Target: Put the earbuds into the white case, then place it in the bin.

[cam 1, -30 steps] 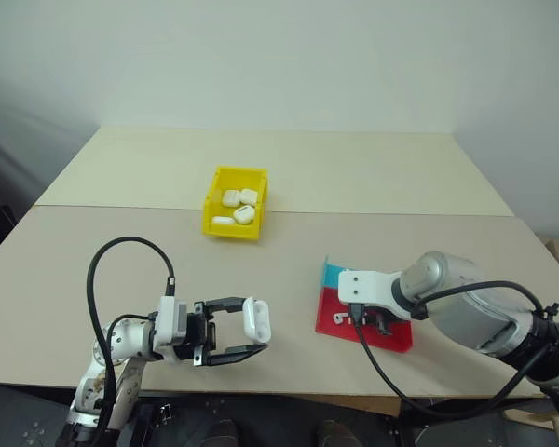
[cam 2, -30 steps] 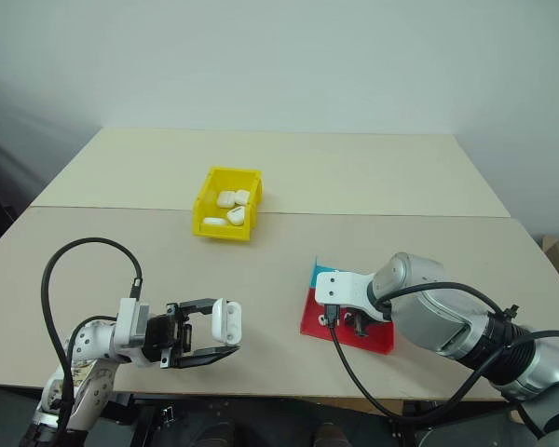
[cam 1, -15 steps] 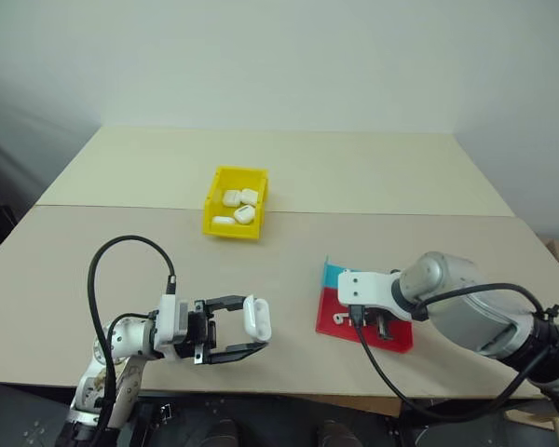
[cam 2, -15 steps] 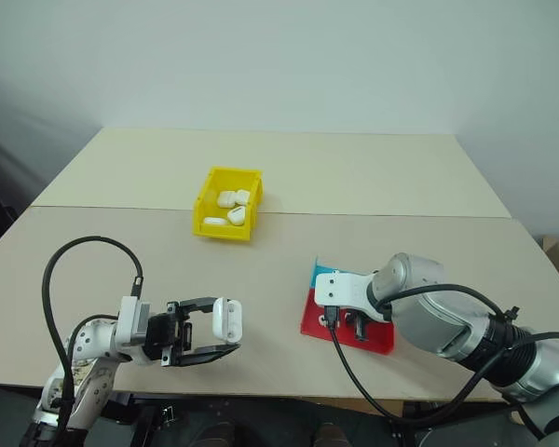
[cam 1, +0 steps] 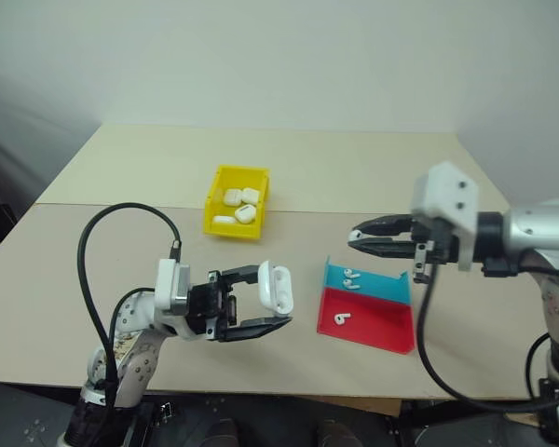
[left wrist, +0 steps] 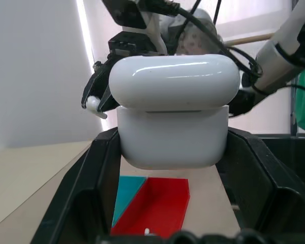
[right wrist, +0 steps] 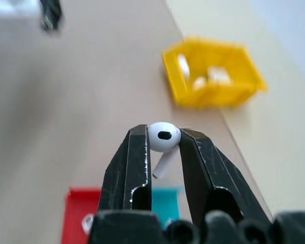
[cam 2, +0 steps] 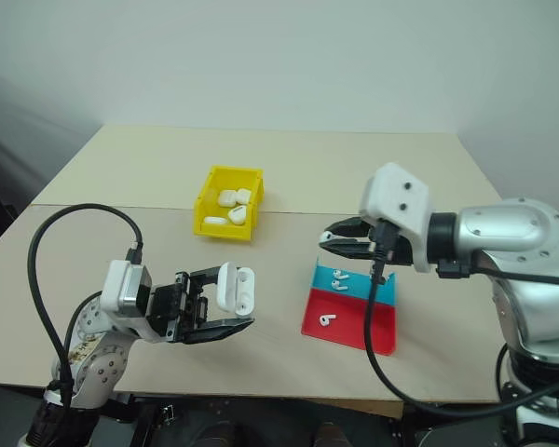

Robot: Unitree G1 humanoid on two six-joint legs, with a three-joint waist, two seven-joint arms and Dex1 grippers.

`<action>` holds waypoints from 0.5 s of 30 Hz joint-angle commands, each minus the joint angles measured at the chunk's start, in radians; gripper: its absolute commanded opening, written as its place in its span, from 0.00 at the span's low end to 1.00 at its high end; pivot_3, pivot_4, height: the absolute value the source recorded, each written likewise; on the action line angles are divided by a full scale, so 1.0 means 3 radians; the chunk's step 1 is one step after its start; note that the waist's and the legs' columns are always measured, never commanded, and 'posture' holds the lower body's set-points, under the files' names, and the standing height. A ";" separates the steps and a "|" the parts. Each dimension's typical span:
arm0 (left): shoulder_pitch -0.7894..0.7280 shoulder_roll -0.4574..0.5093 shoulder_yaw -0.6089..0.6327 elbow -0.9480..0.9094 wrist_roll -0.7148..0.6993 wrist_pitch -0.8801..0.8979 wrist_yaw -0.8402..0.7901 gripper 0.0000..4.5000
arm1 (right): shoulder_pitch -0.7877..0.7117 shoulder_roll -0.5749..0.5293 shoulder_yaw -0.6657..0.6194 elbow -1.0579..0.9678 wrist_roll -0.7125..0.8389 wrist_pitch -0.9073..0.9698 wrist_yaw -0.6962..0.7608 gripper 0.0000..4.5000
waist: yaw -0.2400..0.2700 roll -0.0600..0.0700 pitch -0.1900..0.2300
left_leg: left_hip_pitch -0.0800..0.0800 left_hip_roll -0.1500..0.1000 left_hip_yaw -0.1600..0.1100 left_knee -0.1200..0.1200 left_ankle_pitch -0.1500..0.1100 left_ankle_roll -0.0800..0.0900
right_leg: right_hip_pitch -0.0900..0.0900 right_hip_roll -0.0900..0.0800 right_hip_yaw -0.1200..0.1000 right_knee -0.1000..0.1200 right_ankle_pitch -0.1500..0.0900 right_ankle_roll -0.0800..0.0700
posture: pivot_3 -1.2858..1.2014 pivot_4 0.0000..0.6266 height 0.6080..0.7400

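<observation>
- Black fingers of our right gripper (right wrist: 162, 145) pinch one of the earbuds (right wrist: 163, 138) by its rounded head, its short stem hanging down between the two tips.
- In the left eye view we see that gripper at centre right of the frame, held in the air above the far edge of the red-and-blue tray (cam 1: 382, 321), pointing toward the left of the picture.
- Our left gripper (cam 1: 272, 305) sits at lower centre left, clamped on the white case (cam 1: 279, 286), whose hinged lid stands open with the cavity facing the right gripper.
- We judge the step in hand to be loading: one bud is lifted and must travel across the gap to the case, which is well apart from it, lower and to the left.
- Next, we think, the two grippers need to meet, with the stem lined up to a socket before the pinch lets go; a tiny glossy bud could slip or tip.
- More buds lie on the tray: a pair (cam 1: 351, 277) on the blue strip and one (cam 1: 338, 318) on the red part.
- Upper centre left, the bin (cam 1: 214, 223) sits well beyond the left gripper, already holding several closed cases (cam 1: 240, 205).
</observation>
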 commanded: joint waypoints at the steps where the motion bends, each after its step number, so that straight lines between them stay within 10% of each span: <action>1: -0.0090 -0.0018 -0.0006 -0.0144 -0.0135 0.0084 0.0005 0.61 | 0.0054 0.0303 -0.0389 -0.0132 0.0541 -0.0225 -0.0213 0.17 | -0.0009 0.0000 0.0000 | 0.0002 0.0001 0.0000 0.0000 0.0000 0.0000 | 0.0001 0.0001 0.0000 0.0001 0.0000 0.0000 | 0.52 0.24 1.00; 15: -0.0297 -0.0215 -0.0048 -0.0201 -0.0276 0.0260 0.0094 0.61 | 0.0096 0.1069 0.0126 0.0217 0.1072 -0.1364 -0.0360 0.17 | -0.0013 0.0001 0.0000 | 0.0004 0.0000 -0.0002 0.0000 0.0001 0.0000 | 0.0002 0.0002 0.0000 0.0004 0.0000 0.0000 | 0.52 0.24 1.00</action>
